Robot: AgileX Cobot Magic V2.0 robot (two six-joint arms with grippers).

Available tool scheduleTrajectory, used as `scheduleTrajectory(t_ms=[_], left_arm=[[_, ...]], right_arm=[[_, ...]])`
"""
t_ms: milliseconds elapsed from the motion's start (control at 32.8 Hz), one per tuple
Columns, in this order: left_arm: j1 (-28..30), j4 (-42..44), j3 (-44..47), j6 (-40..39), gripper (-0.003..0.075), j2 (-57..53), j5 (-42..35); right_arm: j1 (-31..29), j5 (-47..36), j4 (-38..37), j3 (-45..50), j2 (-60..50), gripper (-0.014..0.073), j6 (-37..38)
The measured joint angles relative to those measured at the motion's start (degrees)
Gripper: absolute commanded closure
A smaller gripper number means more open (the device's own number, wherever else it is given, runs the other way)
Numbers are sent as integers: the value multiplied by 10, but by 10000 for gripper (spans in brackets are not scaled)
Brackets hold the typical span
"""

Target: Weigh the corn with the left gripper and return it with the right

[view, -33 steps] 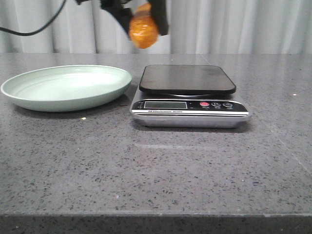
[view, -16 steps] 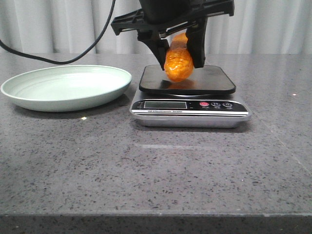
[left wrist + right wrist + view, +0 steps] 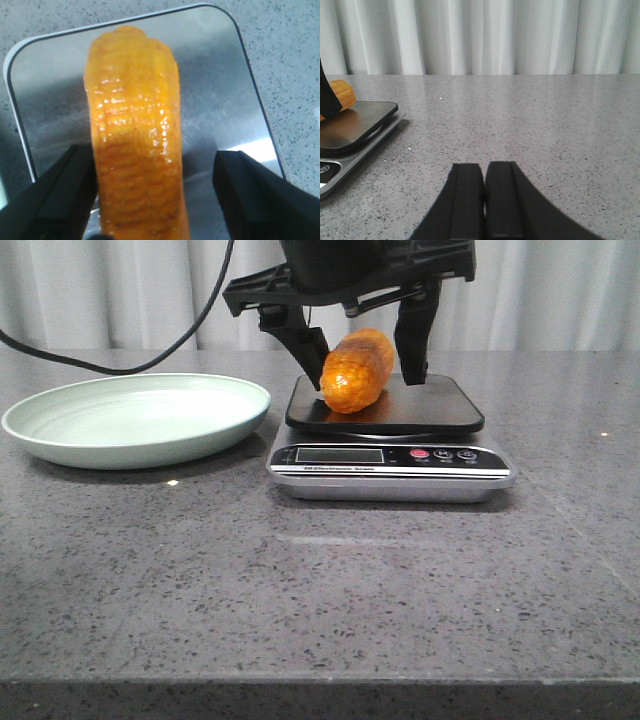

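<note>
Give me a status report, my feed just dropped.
Left gripper open, straddling the corn. Corn lying on the scale platform. Right gripper shut, off to the side above bare table. Nothing in the way.

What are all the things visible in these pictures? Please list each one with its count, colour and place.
corn: one, orange-yellow, lying on the scale platform, between the open fingers of the left end effector.
scale: one, silver body with black platform, at the table's middle.
plate: one, pale green, empty, left of the scale.
table: one, grey speckled.
curtain: white, behind the table.
cable: one, black, above the plate.
left end effector: one, black, open, over the scale.
right end effector: one, black, shut, low over the table, right of the scale.
</note>
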Motion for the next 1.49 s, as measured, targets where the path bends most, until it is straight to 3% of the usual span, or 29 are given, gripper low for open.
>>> scheduleTrajectory(t_ms=[244, 396, 671, 976, 1494], left_arm=[[8, 18, -47, 0, 255, -6, 19], [11, 67, -49, 14, 370, -42, 36], [16, 79, 2, 125, 592, -129, 36], [85, 9, 216, 146, 594, -313, -155], [28, 21, 651, 151, 594, -624, -510]], right_arm=[[0, 0, 0, 0, 0, 428, 0], [0, 0, 0, 0, 0, 428, 0], [0, 0, 0, 0, 0, 428, 0], [0, 0, 0, 0, 0, 428, 0], [0, 0, 0, 0, 0, 428, 0]])
